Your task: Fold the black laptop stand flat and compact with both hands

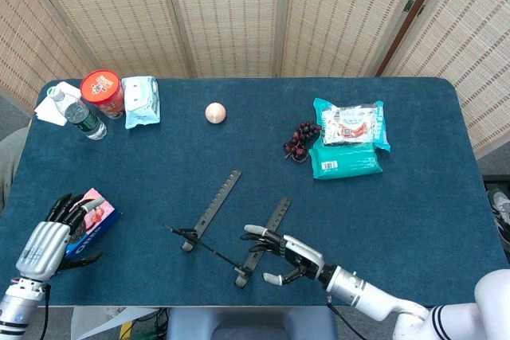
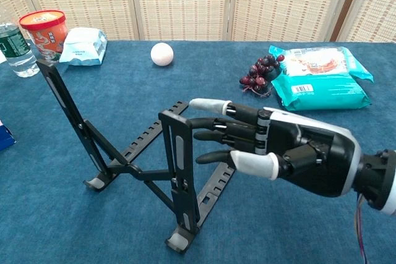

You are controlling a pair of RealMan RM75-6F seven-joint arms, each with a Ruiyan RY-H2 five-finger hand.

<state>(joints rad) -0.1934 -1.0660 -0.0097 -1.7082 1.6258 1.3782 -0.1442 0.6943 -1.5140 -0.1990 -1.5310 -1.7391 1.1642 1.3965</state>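
Right hand [image 2: 281, 156], fingers apart and holding nothing, sits just right of the laptop stand's [image 2: 133, 159] upright right arm; left hand [image 1: 49, 238], also spread, well apart.

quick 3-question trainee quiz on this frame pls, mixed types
1. True or false: the right hand grips the laptop stand.
2. What lies nearest the grapes? A) teal snack packs B) water bottle C) red cup
3. Fill in: the left hand is beside the ____ box.

Key
1. False: its fingers are spread, apart from the upright.
2. A
3. cookie
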